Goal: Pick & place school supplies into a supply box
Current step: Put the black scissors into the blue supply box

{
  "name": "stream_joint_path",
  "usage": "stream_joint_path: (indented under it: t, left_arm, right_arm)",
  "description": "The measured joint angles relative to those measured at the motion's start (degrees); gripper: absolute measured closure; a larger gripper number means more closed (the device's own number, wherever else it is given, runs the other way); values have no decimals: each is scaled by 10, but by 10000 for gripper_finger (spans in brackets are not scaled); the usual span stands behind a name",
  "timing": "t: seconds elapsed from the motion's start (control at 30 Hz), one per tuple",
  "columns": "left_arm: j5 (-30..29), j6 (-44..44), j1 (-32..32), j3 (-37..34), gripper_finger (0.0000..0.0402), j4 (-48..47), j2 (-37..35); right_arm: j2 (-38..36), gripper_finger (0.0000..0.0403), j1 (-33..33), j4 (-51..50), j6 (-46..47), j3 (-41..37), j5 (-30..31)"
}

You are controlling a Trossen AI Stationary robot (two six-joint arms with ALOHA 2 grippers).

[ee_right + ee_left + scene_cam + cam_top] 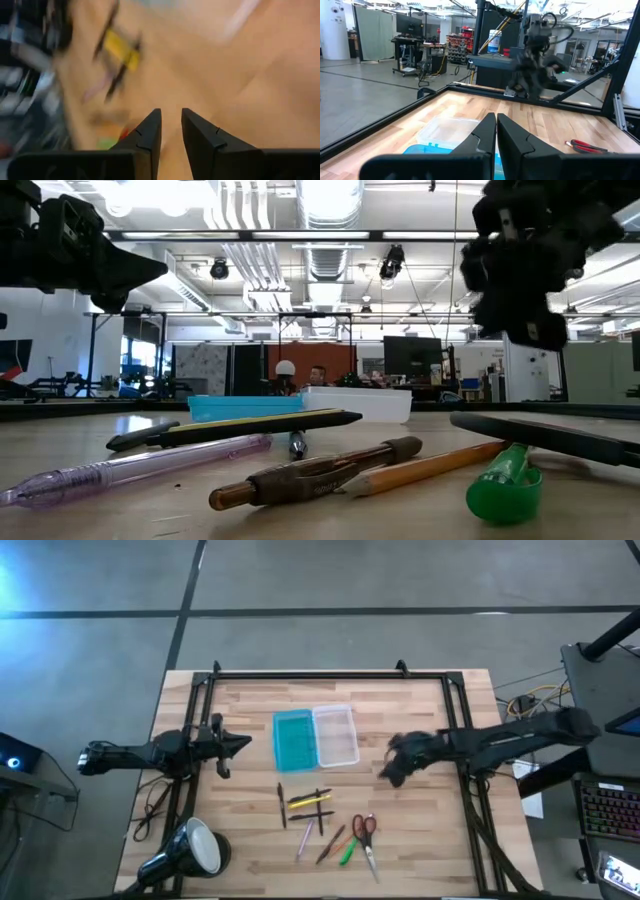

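The supply box (315, 737) lies open on the table's far middle, with a turquoise half (293, 738) and a clear half (336, 735). The supplies lie loose on the wood nearer me: a yellow pencil (308, 800), dark pens (281, 805), a pinkish pen (305, 838), a brown pencil (330, 843), a green marker (347, 852) and red-handled scissors (365, 835). My right gripper (387, 774) hovers right of the box and above the table, a little open and empty; its wrist view is blurred. My left gripper (243, 743) waits left of the box, shut and empty.
A black-and-white desk lamp (185, 852) lies at the near left corner. A black frame (330, 673) runs round the table's edges. Bare wood lies between the box and the supplies and to the right of the scissors.
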Motion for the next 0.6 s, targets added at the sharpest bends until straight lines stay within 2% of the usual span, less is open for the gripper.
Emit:
stream_joint_path:
  t: [0.07,0.27,0.53,0.6]
  left_arm:
    - [0,0,0,0,401,0,0]
    - [0,0,0,0,401,0,1]
    - [0,0,0,0,401,0,1]
    - [0,0,0,0,401,0,1]
  right_arm:
    - [54,335,10,-1,44,23,-54]
    - [138,335,51,-2,148,85,-42]
    - [183,335,115,-1,209,146,-32]
    - [188,335,122,-1,233,150,-50]
